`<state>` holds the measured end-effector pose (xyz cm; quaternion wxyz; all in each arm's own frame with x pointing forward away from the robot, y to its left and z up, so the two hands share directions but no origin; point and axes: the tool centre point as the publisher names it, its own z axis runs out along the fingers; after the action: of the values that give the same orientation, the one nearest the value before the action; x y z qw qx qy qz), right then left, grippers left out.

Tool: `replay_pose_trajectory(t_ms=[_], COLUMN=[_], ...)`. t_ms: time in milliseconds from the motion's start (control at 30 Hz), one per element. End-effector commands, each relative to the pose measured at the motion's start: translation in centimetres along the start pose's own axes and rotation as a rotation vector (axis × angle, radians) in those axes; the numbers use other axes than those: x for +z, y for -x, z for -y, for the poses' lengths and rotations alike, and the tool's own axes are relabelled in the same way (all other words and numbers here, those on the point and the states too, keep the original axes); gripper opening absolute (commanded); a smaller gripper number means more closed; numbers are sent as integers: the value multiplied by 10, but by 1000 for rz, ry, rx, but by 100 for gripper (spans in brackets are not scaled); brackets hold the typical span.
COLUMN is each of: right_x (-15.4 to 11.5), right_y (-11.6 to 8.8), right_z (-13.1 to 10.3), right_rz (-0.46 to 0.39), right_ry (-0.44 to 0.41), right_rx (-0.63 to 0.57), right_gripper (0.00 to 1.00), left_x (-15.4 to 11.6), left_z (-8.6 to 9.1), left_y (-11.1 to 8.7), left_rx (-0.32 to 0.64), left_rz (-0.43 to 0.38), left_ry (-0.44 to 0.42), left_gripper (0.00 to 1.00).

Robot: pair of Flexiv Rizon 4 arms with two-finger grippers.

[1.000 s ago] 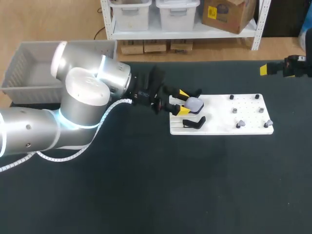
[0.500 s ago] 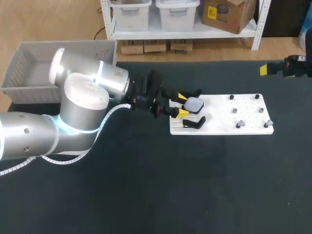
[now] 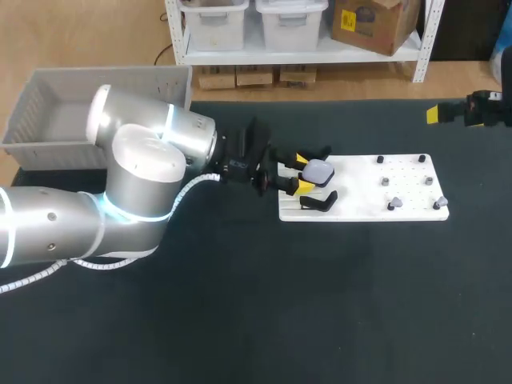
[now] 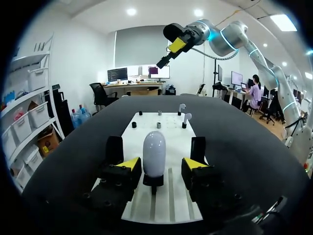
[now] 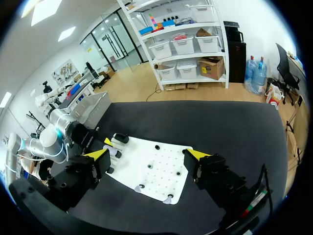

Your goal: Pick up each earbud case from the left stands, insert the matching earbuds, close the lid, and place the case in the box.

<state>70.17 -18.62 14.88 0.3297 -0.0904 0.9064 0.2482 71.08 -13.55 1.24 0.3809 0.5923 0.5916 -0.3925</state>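
- The earbud case point(image 3: 318, 170), a pale lilac-ish pod, is sitting upright on a little black stand point(image 4: 153, 180) at the left end of the white board point(image 3: 360, 200).
- The left end effector point(image 4: 161, 163) is straddling it, one yellow tip on each side. In the left wrist view you can see a gap on both sides though, so it's open and not actually gripping the case.
- A second stand point(image 3: 318, 202), also black, is just beside the first one, on the board's near edge.
- Two small earbuds point(image 3: 393, 205) are perched on pegs over at the right end of the board, well apart from the case.
- The board lies flat on the black desk point(image 3: 320, 304).
- The grey box point(image 3: 40, 152) is at the desk's far left corner, well away from the board.
- The right end effector point(image 5: 148, 154) hangs off at the far right, clear of the board, with its fingers spread wide and nothing in them.
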Motion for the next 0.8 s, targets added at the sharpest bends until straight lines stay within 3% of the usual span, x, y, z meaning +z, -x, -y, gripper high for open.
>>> replay_pose_trajectory(t_ms=[33,700,767,800], right_x=[-1,-1,-1,-1], right_y=[0,0,0,0], right_z=[-1,-1,-1,-1], right_rz=[0,0,0,0], right_ry=[-3,-3,-3,-3], right_rx=[0,0,0,0], right_gripper=[100,100,100,100], left_x=[4,11,13,13], left_z=[-2,-6,-6,-6], left_y=[-1,0,1,1], left_rx=[4,7,7,7], left_rz=[6,10,11,12], left_ry=[2,-7,-7,-7], left_gripper=[49,44,37,20])
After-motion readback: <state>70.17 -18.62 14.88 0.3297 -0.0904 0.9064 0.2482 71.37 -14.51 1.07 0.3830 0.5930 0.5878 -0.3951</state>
